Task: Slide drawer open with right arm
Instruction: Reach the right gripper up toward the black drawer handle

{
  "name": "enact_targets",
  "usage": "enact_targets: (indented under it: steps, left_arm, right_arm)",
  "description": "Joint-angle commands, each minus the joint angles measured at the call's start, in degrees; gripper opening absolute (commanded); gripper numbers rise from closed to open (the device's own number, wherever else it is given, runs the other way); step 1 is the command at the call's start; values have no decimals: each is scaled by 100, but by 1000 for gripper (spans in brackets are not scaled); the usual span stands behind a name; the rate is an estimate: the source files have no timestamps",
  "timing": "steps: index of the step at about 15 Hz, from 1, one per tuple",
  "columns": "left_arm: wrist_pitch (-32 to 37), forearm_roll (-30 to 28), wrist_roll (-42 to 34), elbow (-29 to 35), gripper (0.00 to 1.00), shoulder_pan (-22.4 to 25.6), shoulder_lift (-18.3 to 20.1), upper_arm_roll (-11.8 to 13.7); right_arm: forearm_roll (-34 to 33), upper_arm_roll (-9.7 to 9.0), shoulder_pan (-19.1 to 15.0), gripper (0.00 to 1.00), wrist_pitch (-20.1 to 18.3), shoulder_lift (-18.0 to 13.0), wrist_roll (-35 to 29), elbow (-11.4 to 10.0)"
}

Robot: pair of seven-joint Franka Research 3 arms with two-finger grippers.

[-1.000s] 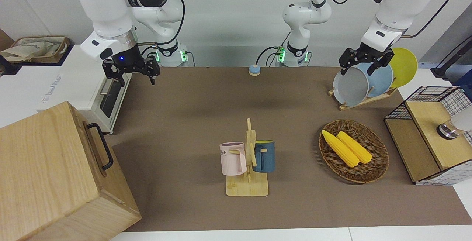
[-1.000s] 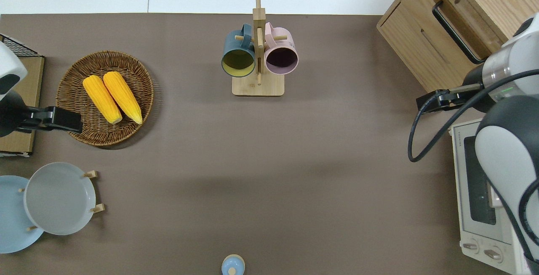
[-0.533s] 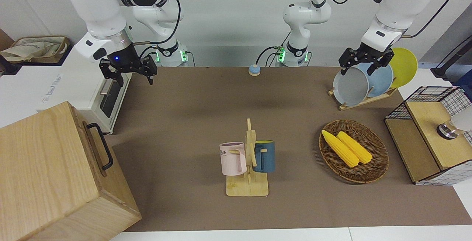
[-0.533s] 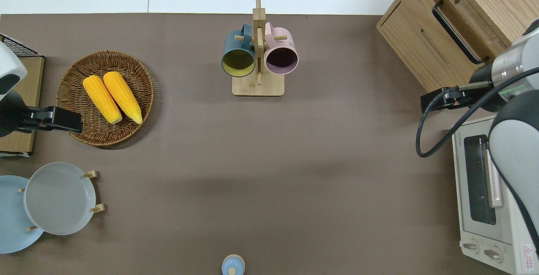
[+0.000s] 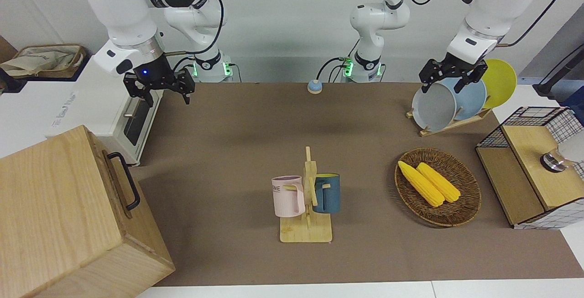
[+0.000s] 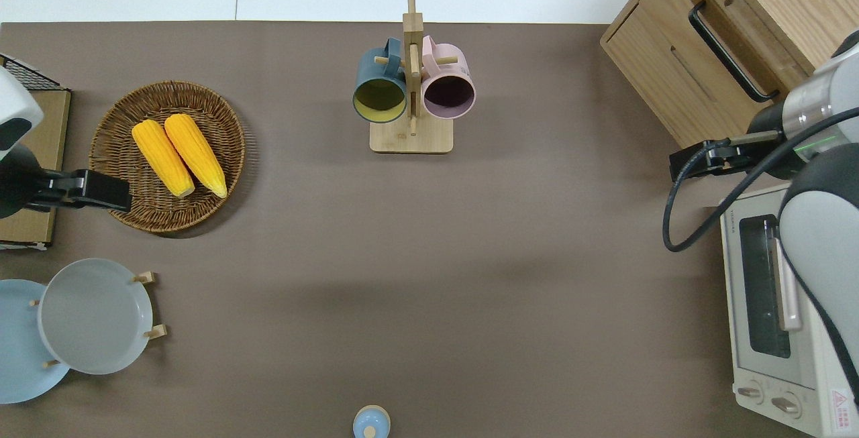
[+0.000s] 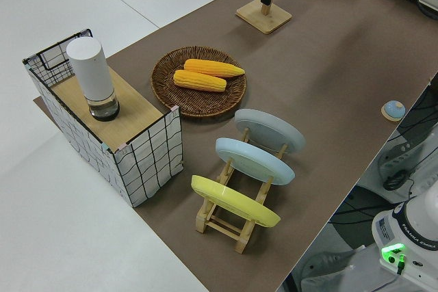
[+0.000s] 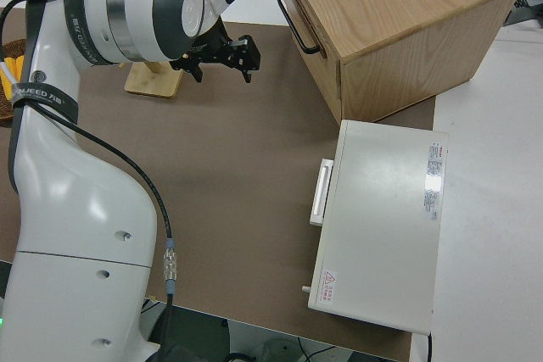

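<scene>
Right tool [image 5: 165, 97] apart from shut drawer [image 6: 698, 69]

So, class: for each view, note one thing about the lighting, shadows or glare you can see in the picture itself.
Front view: a soft, blurred shadow falls on the brown mat, and a blue light glows above the right gripper. Overhead view: the same diffuse shadow band crosses the mat. Left side view: a green light glows on an arm base. Right side view: a bright glare patch sits on the toaster oven top.
</scene>
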State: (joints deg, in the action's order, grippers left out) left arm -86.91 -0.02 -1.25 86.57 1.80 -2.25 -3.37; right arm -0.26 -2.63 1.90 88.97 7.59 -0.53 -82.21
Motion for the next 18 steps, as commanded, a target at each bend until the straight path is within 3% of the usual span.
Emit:
enact_targets:
  steps: [1, 4, 9, 15, 18]
  left_arm:
    - [113, 98, -51, -149, 993, 31, -65, -41]
    - [113, 98, -51, -149, 993, 31, -74, -41]
    - [113, 98, -51, -149, 993, 31, -65, -41]
    - [113, 98, -51, -140, 993, 31, -74, -41]
    - [113, 98, -51, -149, 993, 31, -65, -41]
  right_arm:
    - [-210, -36, 20, 987, -82, 15, -17, 47]
    - [-623, -115, 47, 987, -82, 23, -61, 47]
    - [-1264, -115, 599, 987, -65, 41, -569, 39]
    - [-2854, -115, 1364, 987, 6, 251, -921, -58]
    - [-3715, -123, 1663, 987, 6, 357, -1150, -251]
